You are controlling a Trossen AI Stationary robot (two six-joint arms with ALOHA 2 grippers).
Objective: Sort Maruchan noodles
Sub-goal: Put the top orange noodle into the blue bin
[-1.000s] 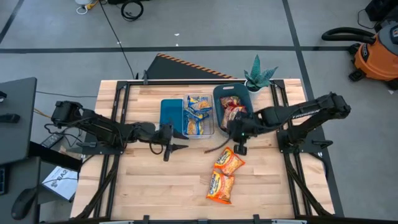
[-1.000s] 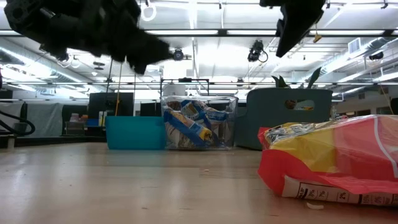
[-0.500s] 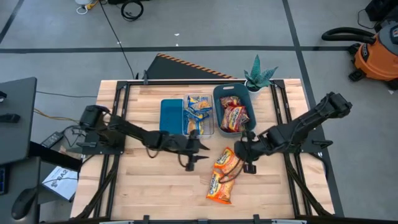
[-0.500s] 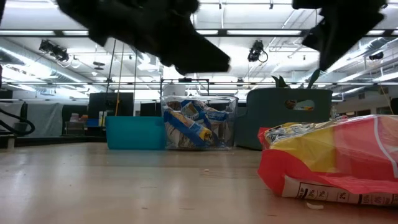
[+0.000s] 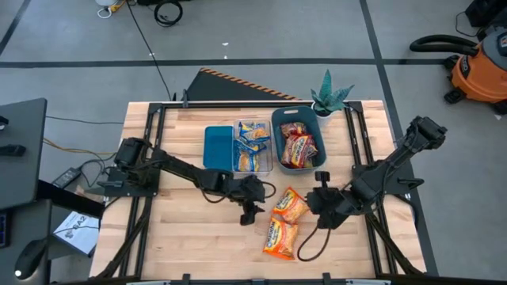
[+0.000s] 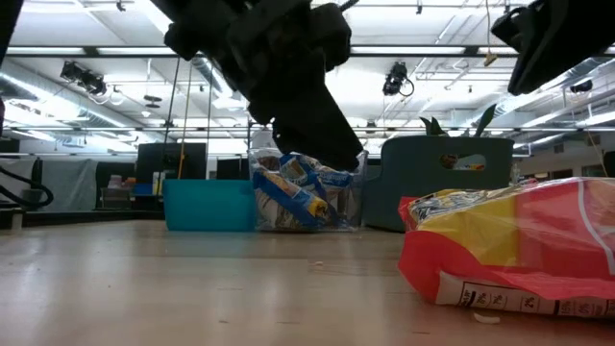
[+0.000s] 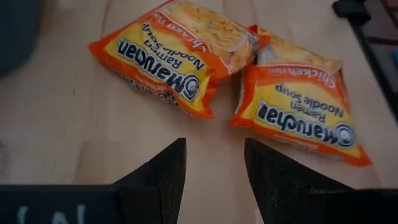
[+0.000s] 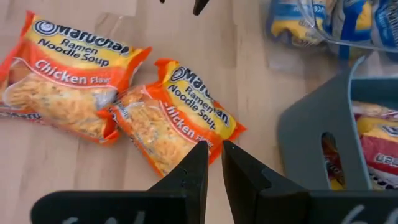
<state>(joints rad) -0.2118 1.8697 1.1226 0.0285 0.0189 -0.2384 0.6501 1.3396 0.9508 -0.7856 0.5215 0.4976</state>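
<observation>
- Lying loose on the wooden table [image 5: 182, 229] are two orange Maruchan packets: a nearer-bin packet [image 5: 291, 205] and a front packet [image 5: 282, 237], overlapping at one corner, both crinkly, printed "Chicken Flavor"
- Blue-and-yellow packets [image 5: 253, 147] fill the clear bin [image 5: 271, 147]; red packets [image 5: 299, 146] fill the grey-teal bin [image 5: 277, 119]; the teal bin [image 5: 218, 147] beside them
- Left gripper [image 5: 250, 210] hovers just left of the orange pair, fingers [image 7: 158, 177] parted, holding nothing
- Right gripper [image 5: 319, 207] hovers just right of them, fingers [image 8: 245, 180] nearly together, empty
</observation>
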